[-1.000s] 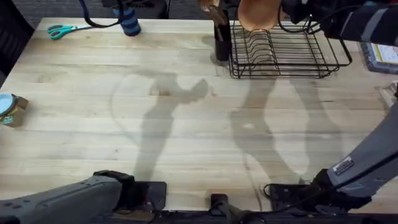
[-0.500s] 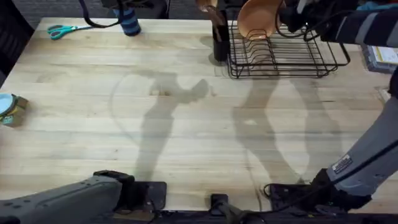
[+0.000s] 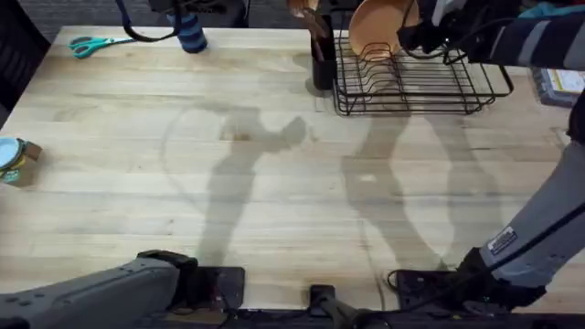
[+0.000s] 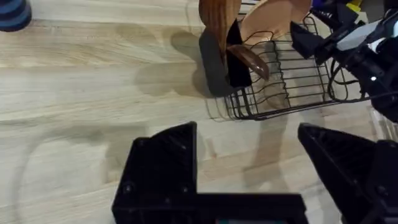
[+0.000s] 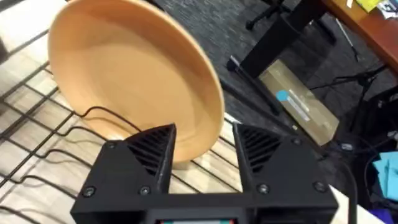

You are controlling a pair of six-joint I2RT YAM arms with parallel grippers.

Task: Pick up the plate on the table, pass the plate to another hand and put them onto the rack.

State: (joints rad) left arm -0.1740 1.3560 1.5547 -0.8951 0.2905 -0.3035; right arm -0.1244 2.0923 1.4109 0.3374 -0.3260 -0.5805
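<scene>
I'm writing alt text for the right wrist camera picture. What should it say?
An orange-tan plate stands on edge among the prongs of a black wire rack, with the right gripper open just in front of it, its fingers astride the plate's rim.

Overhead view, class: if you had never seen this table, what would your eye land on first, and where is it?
First, the orange-tan plate, standing on edge among the prongs of the black wire rack at the table's far right. The right gripper is at the plate's rim, its fingers open on either side of the edge in the right wrist view. Next, the teal scissors at the far left corner.
</scene>
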